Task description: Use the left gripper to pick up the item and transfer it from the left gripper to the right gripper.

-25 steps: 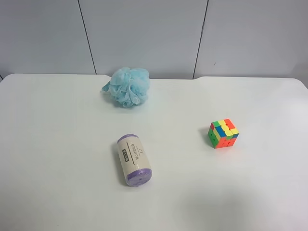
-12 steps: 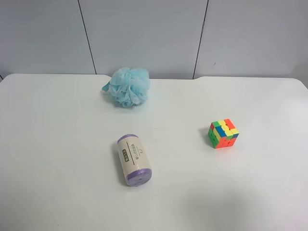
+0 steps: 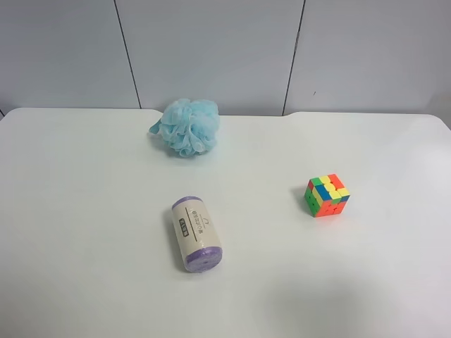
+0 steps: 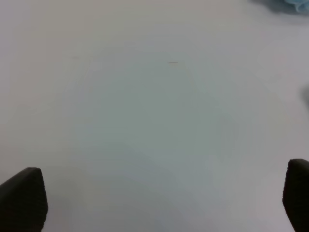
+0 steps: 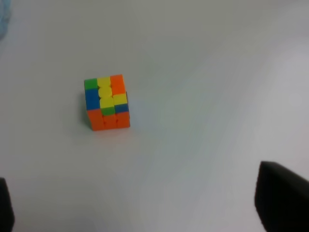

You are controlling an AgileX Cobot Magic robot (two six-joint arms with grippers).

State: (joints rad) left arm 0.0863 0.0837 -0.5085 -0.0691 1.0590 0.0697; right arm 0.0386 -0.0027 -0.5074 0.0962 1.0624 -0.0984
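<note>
Nearest in each wrist view are the fingertips. The left gripper (image 4: 159, 203) has its jaws spread as wide as the picture allows: one black fingertip (image 4: 23, 197) sits at one lower corner of the left wrist view and the other at the opposite corner. Between them is only bare white table (image 4: 145, 121); the fingers hold nothing and touch nothing. A sliver of pale blue shows at one far corner of that view, too little of it to name from there.

The right gripper (image 5: 140, 205) is likewise spread wide and empty, with one dark fingertip (image 5: 282, 198) showing large at one lower corner and only a thin edge of the other at the opposite side. Ahead of it, clear of both fingers, the puzzle cube (image 5: 106, 102) rests on the table with an orange face toward the camera and a mixed green, yellow, blue and orange face on top.

In the exterior high view no arm shows. Closest to the table's near edge lies the purple-ended white roll (image 3: 196, 233) on its side. Further back, toward the table's right-hand edge in that view, sits the puzzle cube (image 3: 327, 195), well apart from the roll. Farthest, near the back edge by the grey wall panels (image 3: 211, 49), is the light blue mesh bath puff (image 3: 187, 126).
</note>
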